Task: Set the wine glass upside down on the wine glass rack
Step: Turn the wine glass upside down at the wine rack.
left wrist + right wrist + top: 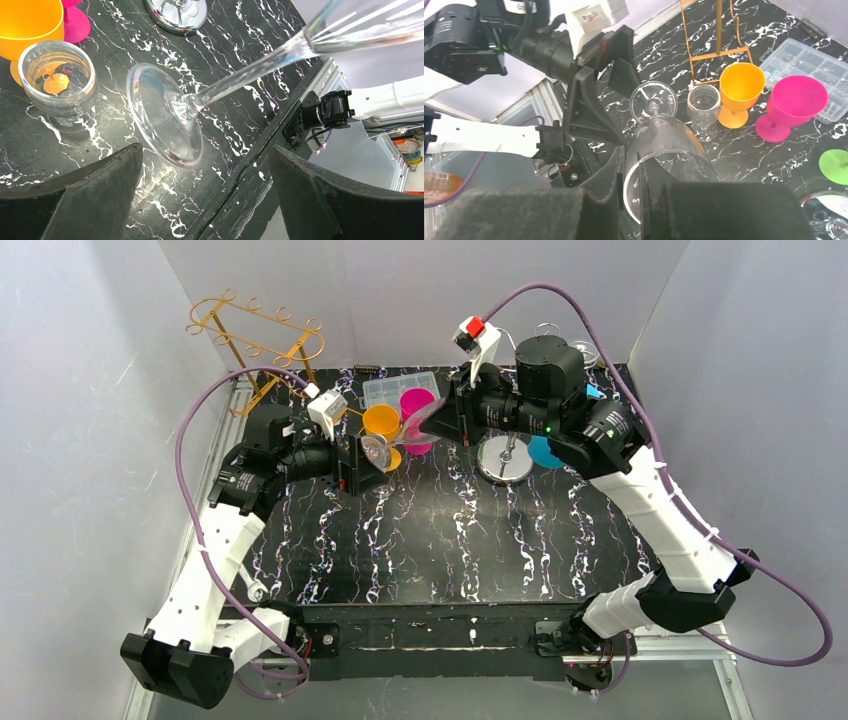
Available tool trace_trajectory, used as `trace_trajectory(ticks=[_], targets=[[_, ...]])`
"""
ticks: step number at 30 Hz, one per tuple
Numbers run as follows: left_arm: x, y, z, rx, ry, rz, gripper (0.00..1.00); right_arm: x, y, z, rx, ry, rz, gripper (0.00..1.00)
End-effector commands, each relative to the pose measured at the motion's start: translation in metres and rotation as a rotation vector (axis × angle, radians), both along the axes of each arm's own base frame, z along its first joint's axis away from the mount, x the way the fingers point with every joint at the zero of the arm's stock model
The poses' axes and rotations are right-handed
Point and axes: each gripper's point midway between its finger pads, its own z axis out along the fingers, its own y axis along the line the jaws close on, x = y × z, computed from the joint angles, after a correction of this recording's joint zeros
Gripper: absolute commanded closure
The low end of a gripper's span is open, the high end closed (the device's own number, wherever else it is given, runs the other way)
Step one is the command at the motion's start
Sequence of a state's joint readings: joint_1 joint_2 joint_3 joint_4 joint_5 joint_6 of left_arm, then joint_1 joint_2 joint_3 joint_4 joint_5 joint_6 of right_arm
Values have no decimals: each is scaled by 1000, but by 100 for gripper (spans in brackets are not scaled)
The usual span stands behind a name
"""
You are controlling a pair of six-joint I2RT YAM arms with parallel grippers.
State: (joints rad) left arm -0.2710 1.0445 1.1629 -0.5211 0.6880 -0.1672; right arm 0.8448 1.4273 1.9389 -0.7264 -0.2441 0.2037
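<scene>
Pinching one wine glass by its rim, right gripper; left gripper spread wide near its foot. Several goblets, two racks; bowl's near-invisible overhead.

Open room is seen over the near half of the table, where only bare top is shown. The far middle is crowded. An orange cup, a pink cup and a small clear jar are packed close together, and a plastic box is set just behind them. A silver rack is set to their right. The foot of the wine glass is framed by the wide-spread fingers of the left gripper, with gaps left on both sides. The gold rack is found at the far left corner, behind the left arm.
</scene>
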Motion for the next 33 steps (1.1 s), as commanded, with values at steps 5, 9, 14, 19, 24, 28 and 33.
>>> trace_trajectory(ticks=[5, 9, 14, 19, 24, 28, 33], targets=[[4, -2, 12, -15, -74, -28, 22, -18, -2, 45, 167, -69, 55, 99], [9, -2, 12, 3, -106, -39, 54, -19, -2, 41, 183, -55, 50, 99], [15, 1, 10, 45, -107, -35, 83, -25, 4, 28, 243, -11, 77, 99], [22, 7, 8, 119, -178, -47, 100, -34, 8, -5, 273, 82, 93, 95], [29, 16, 9, 221, -278, -83, 100, -40, -5, -27, 252, 122, 54, 55], [35, 25, 20, 302, -436, -104, 100, -44, -23, -33, 207, 115, 5, 22], [38, 34, 34, 408, -630, -159, 100, -57, -39, -43, 109, 144, 5, 2]])
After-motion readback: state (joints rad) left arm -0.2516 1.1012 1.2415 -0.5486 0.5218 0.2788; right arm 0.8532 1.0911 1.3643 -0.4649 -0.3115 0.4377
